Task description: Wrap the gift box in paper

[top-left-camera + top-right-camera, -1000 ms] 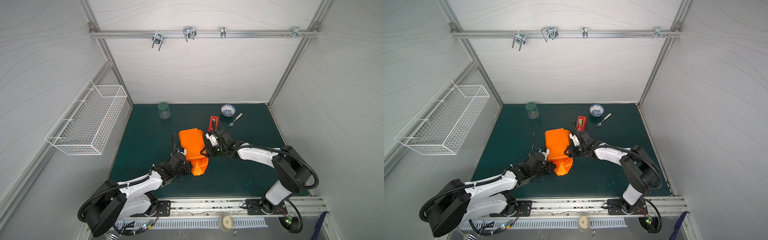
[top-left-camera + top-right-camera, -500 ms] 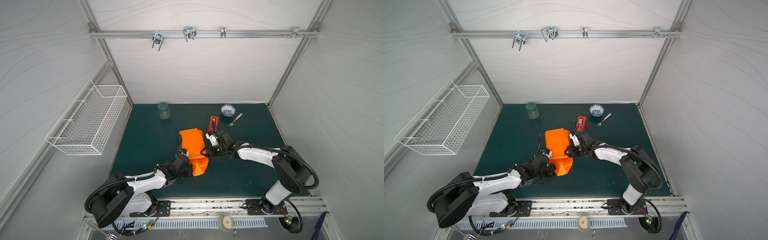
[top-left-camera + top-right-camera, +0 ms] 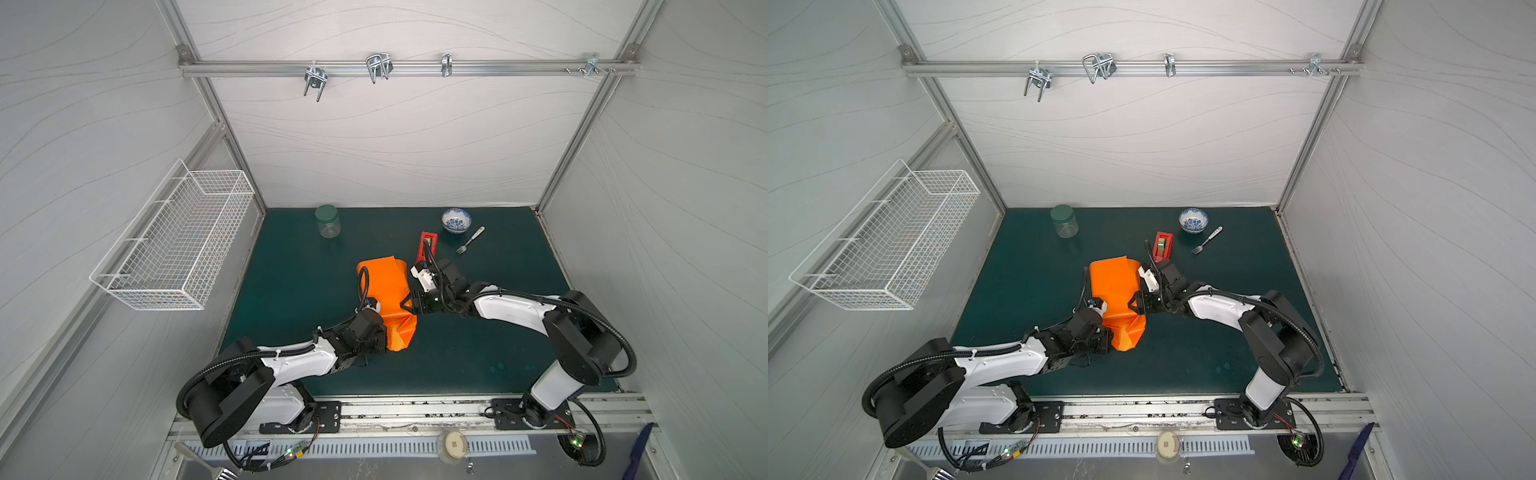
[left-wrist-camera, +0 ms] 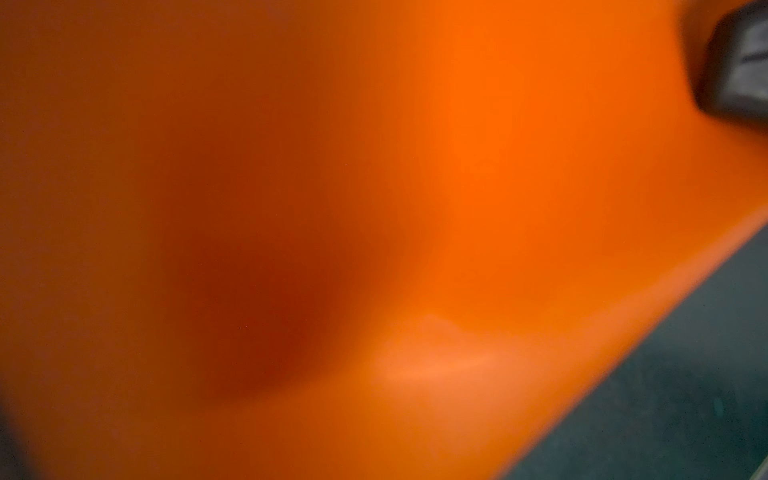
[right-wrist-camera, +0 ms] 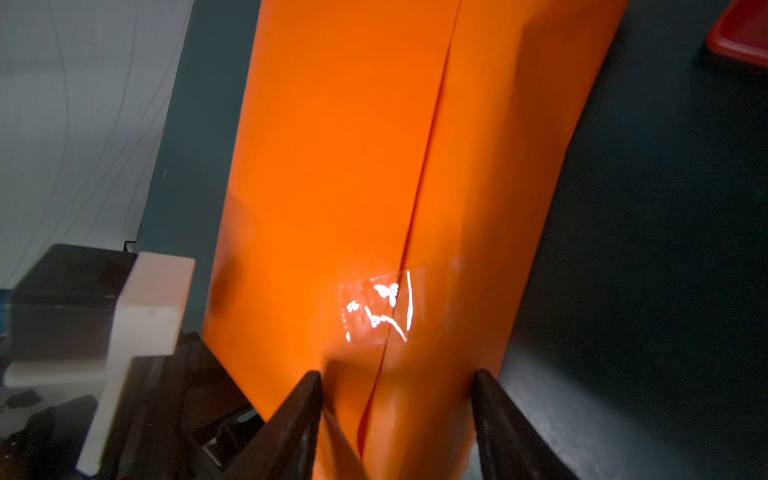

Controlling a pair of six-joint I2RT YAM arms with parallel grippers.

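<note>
The left tool [image 3: 382,334] is pushed up against the near end of the large bright orange sheet of thin paper [image 3: 384,286]. The sheet lies folded into a long parcel in the middle of the dark green worktop [image 3: 291,291]. The tool's tips are buried in the sheet in both top views, and its wrist view shows mostly blurred orange paper [image 4: 374,166]. Whether it is open or clamped on a fold cannot be told.

The olive-green cardboard gift box shows nowhere. I judge it to be inside the parcel.

In the right wrist view a long seam runs down the parcel's top, with a small strip of clear glossy tape [image 5: 382,307] stuck across it. The right tool [image 5: 397,374] has its jaws apart, one tip on each side of that seam. It grips nothing and seems to be pressing the parcel down.

Just beyond that arm, apart from the paper, stands the narrow red plastic tape dispenser [image 3: 427,245].

The body wrap looks done and the step in hand is closing the ends. The near end is crumpled into loose creases [image 3: 401,332], while the far end gapes open [image 3: 1113,262].

The next move calls for the left tool to flatten the near flaps tightly against the box while the right tool steadies it. Fresh tape from the dispenser is then needed. The risk is thin paper springing back or tearing.
</note>
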